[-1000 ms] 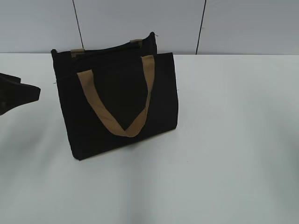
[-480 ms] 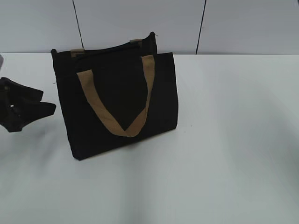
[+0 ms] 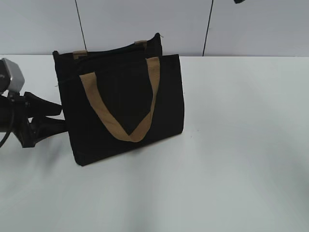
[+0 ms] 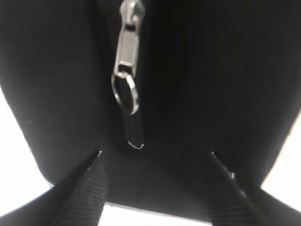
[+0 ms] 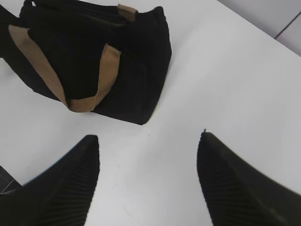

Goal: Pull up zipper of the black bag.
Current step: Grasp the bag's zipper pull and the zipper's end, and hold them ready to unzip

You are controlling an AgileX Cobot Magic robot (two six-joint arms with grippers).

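Note:
The black bag (image 3: 125, 104) stands upright on the white table, a tan handle (image 3: 120, 104) hanging down its front. My left gripper (image 3: 62, 116) is open at the bag's left end, fingertips right by the fabric. In the left wrist view the zipper's silver pull tab (image 4: 127, 70) hangs on the black end panel (image 4: 202, 80), just above the gap between my open fingers (image 4: 155, 153). My right gripper (image 5: 148, 139) is open and empty, high above the table to the right of the bag (image 5: 94, 56); only a dark bit of that arm (image 3: 239, 1) shows at the exterior view's top edge.
The white table (image 3: 241, 145) stretches right and in front of the bag. A grey panelled wall (image 3: 145, 24) stands behind. The left arm's grey wrist camera (image 3: 10, 77) sits at the left edge.
My left gripper has moved right, from the left edge up to the bag's left end. The bag has not moved.

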